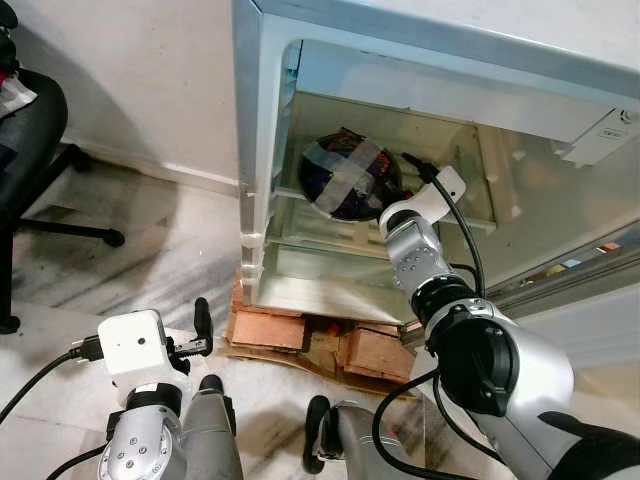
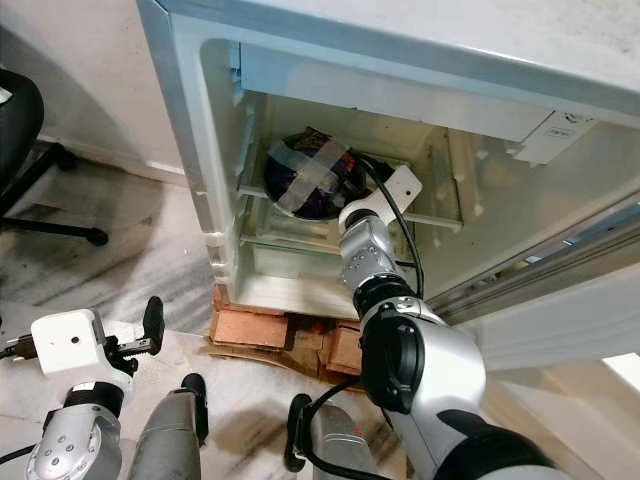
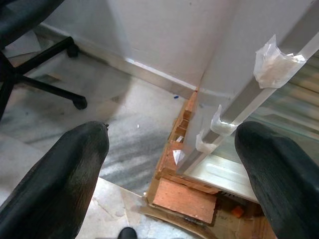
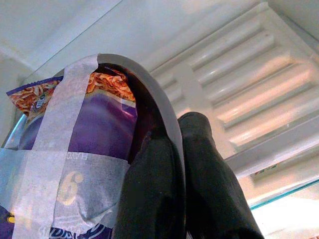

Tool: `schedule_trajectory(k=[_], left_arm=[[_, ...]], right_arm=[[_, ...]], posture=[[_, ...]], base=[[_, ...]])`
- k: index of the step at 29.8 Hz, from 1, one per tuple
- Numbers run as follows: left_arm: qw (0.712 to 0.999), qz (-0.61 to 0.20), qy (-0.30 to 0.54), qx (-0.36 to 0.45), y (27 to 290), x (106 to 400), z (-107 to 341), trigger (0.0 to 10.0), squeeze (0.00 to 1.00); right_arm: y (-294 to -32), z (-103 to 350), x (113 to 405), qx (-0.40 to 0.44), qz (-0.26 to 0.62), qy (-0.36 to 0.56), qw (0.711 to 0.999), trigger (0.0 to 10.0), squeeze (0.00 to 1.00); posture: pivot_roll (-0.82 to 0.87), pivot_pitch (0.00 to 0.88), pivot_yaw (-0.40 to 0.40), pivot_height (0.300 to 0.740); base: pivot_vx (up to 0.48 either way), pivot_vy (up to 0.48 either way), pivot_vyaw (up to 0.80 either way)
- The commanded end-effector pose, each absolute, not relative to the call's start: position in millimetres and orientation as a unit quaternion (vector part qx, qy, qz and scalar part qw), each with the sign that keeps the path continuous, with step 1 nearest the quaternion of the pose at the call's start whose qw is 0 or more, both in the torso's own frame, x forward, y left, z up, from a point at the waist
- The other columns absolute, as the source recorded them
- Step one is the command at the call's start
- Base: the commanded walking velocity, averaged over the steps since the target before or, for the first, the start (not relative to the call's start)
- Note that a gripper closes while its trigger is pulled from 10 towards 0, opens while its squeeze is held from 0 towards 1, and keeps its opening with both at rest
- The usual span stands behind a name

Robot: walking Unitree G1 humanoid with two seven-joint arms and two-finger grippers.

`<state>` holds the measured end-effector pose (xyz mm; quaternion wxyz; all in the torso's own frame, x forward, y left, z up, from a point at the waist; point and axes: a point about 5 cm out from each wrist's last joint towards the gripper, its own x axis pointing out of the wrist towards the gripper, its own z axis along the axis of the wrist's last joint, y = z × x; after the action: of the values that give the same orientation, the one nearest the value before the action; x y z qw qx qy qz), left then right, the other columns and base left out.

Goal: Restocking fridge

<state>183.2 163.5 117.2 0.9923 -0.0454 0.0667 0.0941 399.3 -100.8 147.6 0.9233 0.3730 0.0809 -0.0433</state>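
Right gripper [image 4: 174,164] pinches the taped bowl's [image 1: 348,176] rim inside the fridge [image 1: 262,150], contents half-hidden by tape

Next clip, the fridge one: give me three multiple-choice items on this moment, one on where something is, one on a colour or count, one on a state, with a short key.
1. Where is the taped bowl?
A. on a glass shelf inside the fridge
B. on the floor by the bricks
C. on the office chair

2. How many strips of tape cross over the bowl's top?
A. none
B. two
C. five

3. What is the right gripper doing?
A. hanging idle, open
B. shut on the bowl's rim
C. holding the fridge door

Key: 1 A, the head views show it on the shelf; 2 B, two strips form an X; 3 B, the right wrist view shows one finger on each side of the rim.

The left gripper is open, well above the floor.
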Motion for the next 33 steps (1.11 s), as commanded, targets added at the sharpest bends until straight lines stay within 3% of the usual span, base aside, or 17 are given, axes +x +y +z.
schedule_trajectory(k=[1, 11, 12, 23, 33], left_arm=[[0.991, 0.091, 0.084, -0.047, 162, 180, 110, 10.0, 0.0], [0.992, 0.076, 0.094, -0.037, 167, 179, 107, 10.0, 0.0], [0.992, 0.075, 0.096, -0.034, 169, 180, 105, 10.0, 0.0], [0.995, 0.036, 0.089, -0.027, 161, 205, 98, 10.0, 0.0], [0.996, 0.02, 0.085, -0.024, 161, 214, 94, 10.0, 0.0]], right_arm=[[-104, 140, 396, 0.377, -0.047, 0.088, 0.921, 10.0, 1.0], [-106, 141, 397, 0.354, -0.006, 0.074, 0.932, 10.0, 1.0], [-110, 138, 396, 0.349, -0.002, 0.075, 0.934, 10.0, 0.03], [-146, 115, 381, 0.327, -0.01, 0.047, 0.944, 10.0, 0.0], [-161, 86, 354, 0.337, -0.047, 0.061, 0.938, 10.0, 0.0]], posture=[[0.33, 0.271, -0.168, 0.74], [0.3, 0.23, -0.15, 0.74], [0.3, 0.223, -0.148, 0.74], [0.24, 0.121, -0.117, 0.74], [0.21, 0.079, -0.095, 0.74]], base=[[0.0, 0.0, 0.0], [0.0, 0.0, 0.0], [0.0, 0.0, 0.0], [0.0, 0.0, 0.0], [0.0, 0.0, 0.0]])
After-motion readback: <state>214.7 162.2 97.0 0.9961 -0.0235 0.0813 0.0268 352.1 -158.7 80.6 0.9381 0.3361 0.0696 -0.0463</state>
